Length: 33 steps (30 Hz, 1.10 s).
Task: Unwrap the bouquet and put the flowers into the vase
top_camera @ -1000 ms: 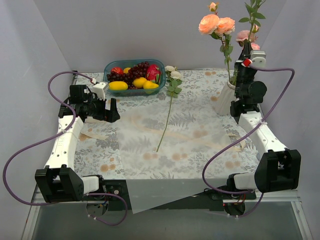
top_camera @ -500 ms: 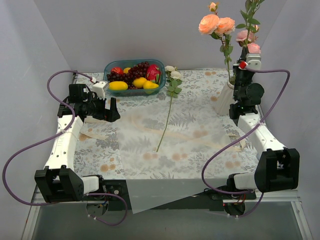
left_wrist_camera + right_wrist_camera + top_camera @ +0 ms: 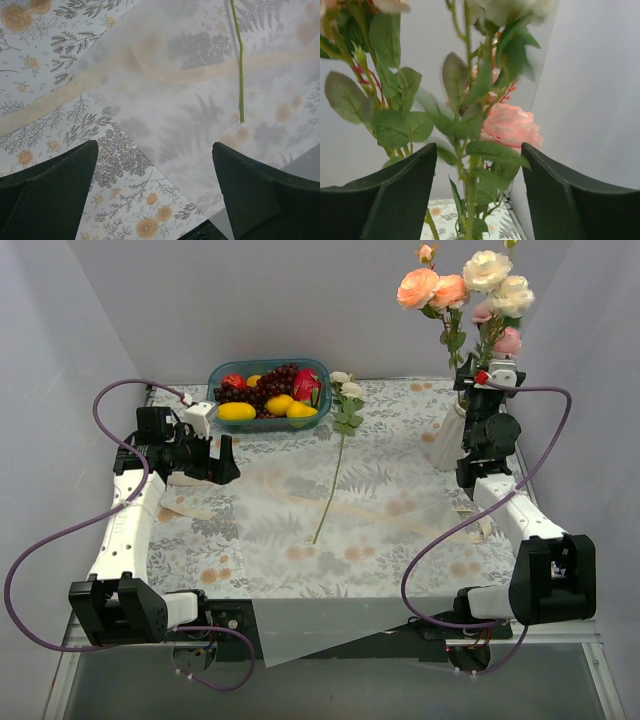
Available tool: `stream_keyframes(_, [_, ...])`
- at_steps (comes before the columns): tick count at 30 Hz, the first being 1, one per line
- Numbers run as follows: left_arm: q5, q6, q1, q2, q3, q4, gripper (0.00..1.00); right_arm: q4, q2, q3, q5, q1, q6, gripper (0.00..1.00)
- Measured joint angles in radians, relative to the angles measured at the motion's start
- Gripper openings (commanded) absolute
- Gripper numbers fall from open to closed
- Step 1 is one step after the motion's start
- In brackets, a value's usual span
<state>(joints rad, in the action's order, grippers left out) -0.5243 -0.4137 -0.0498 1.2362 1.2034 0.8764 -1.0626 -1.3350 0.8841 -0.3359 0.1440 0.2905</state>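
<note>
Your right gripper [image 3: 479, 152] has let go, jaws apart, leaving cream roses [image 3: 497, 280] upright in the far-right vase [image 3: 447, 438]; the last rose [image 3: 335, 465] lies mid-table, stem near-to-far, nearer your wide-open left gripper [image 3: 154, 146].

Peach, pink and cream flowers [image 3: 450, 292], white vase [image 3: 446, 438], floral-print tablecloth [image 3: 395, 415], blue bowl [image 3: 265, 425]

flowers [image 3: 437, 287] in vase [image 3: 447, 440] far right, bowl [image 3: 262, 424] at back; stem [image 3: 333, 480] lying centre
</note>
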Motion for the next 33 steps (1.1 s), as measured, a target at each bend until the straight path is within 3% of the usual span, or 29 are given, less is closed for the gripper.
stream_keyframes(10, [-0.008, 0.01, -0.001, -0.007, 0.002, 0.006, 0.98, 0.158, 0.153, -0.055, -0.062, 0.037, -0.01, 0.96])
stream_keyframes(17, [-0.01, 0.01, -0.001, -0.007, 0.002, 0.006, 0.98, 0.193, 0.29, -0.064, -0.179, 0.391, 0.148, 0.98])
stream_keyframes(20, [-0.011, 0.01, -0.001, -0.008, 0.002, 0.006, 0.98, 0.292, 0.306, -0.023, -0.224, 0.555, 0.153, 0.98])
stream_keyframes(26, [-0.011, 0.005, -0.001, -0.016, 0.002, 0.003, 0.98, 0.66, 0.142, 0.254, -0.239, 0.669, -0.042, 0.98])
stream_keyframes(33, [0.027, -0.048, -0.001, -0.09, 0.0, -0.071, 0.98, 1.136, -0.249, 0.535, -0.318, 0.683, -0.525, 0.98])
